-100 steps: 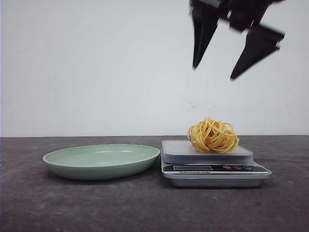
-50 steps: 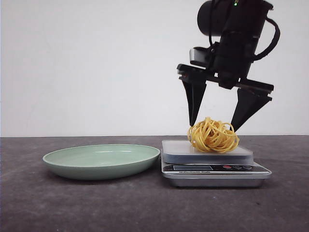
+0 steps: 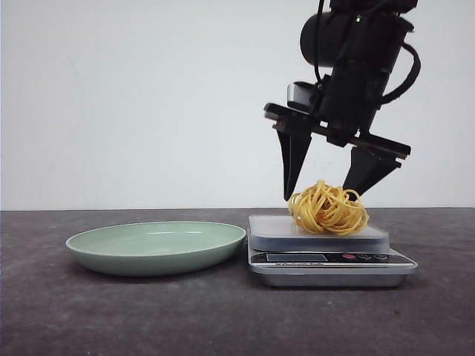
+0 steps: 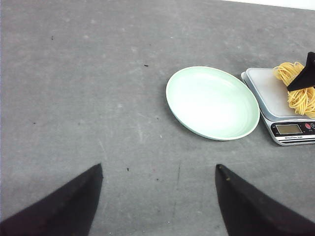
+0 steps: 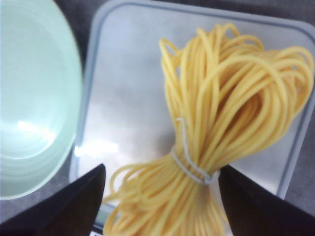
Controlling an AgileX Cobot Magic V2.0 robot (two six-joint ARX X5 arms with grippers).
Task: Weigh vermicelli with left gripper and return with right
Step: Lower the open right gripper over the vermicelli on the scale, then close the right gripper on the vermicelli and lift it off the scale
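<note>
The vermicelli (image 3: pixel 328 209), a round nest of yellow strands tied with a thin white thread, lies on the platform of a silver kitchen scale (image 3: pixel 271 226). My right gripper (image 3: pixel 318 194) hangs open right over it, one finger on each side of the nest and the tips at its upper edge. In the right wrist view the vermicelli (image 5: pixel 221 123) fills the gap of the right gripper (image 5: pixel 161 168). My left gripper (image 4: pixel 158 167) is open and empty, high above bare table; it does not show in the front view. The left wrist view shows the vermicelli (image 4: pixel 298 88) far off.
A pale green plate (image 3: pixel 156 248) stands empty just left of the scale, almost touching it; it also shows in the left wrist view (image 4: pixel 211 103) and the right wrist view (image 5: pixel 29 98). The table is dark grey, with a white wall behind.
My right gripper has come down from the top of the front view and a little to the left. Its open fingers now straddle the vermicelli. Vermicelli, scale and plate have not moved.
</note>
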